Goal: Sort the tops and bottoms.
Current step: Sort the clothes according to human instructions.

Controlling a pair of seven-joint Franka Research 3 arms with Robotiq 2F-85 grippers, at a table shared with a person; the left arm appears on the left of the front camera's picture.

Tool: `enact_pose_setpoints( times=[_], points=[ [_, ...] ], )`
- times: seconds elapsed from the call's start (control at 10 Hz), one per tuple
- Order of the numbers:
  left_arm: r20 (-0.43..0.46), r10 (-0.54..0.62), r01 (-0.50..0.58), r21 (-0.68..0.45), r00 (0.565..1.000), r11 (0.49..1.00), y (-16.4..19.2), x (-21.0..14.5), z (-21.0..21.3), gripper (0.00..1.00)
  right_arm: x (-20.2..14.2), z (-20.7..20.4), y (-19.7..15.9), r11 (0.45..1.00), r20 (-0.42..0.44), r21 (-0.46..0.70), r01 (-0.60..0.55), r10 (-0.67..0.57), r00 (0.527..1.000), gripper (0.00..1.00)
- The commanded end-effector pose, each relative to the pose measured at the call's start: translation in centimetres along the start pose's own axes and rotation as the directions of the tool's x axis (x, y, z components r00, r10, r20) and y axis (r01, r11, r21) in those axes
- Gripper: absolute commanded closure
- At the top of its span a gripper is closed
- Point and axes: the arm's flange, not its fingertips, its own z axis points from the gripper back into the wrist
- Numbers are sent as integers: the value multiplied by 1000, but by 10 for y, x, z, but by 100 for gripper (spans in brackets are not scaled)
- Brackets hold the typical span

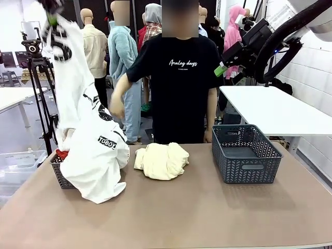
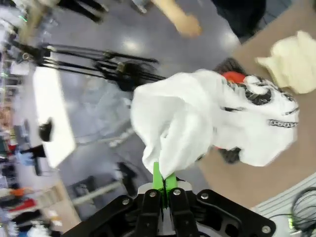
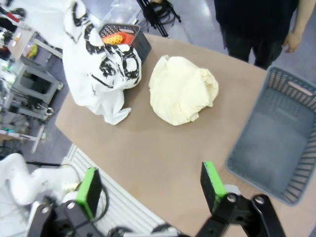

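We take the brown surface (image 1: 207, 218) as the reference for all positions. The white T-shirt (image 1: 85, 145) with black lettering is the largest garment. Its upper end is clamped in the left claw (image 2: 164, 183), whose jaws are closed on a fold of the cloth, high above the left end of the surface. The fabric hangs straight below this claw, and its lower part drapes over the dark basket (image 1: 58, 174) and rests on the surface. The grey basket (image 1: 246, 153) stands at the right end. A cream garment (image 1: 162, 161) lies bunched between the two baskets, apart from both claws. The red-orange T-shirt (image 3: 116, 38) lies inside the dark basket, partly under the white cloth. The right claw (image 3: 150, 190) hangs high at the right side, jaws wide apart and gripping nothing, well apart from every garment.
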Motion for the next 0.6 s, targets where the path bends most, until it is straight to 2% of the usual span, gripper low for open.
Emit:
enact_pose_setpoints(
  times=[0.0,0.1,0.2,0.3,0.4,0.5],
  points=[
    [-57,187,-191,-66,981,979,-16,-40,-67,100,-1,0,1,1000,-8,-11,8,-8,1000,0],
    [-101,248,-257,-97,964,961,-26,-50,-102,100,-1,0,1,1000,-8,-11,8,-8,1000,0],
    [-124,262,-281,-185,957,942,-36,-53,-121,100,-1,0,1,1000,-8,-11,8,-8,1000,0],
    [-105,180,-202,-248,978,948,-36,-50,-111,100,-1,0,1,1000,-8,-11,8,-8,1000,0],
    [-154,214,-235,-137,965,962,-11,-29,-119,100,-1,0,1,1000,-8,-11,8,-8,1000,0],
    [-154,214,-235,-137,965,962,-11,-29,-119,100,-1,0,1,1000,-8,-11,8,-8,1000,0]
  ],
)
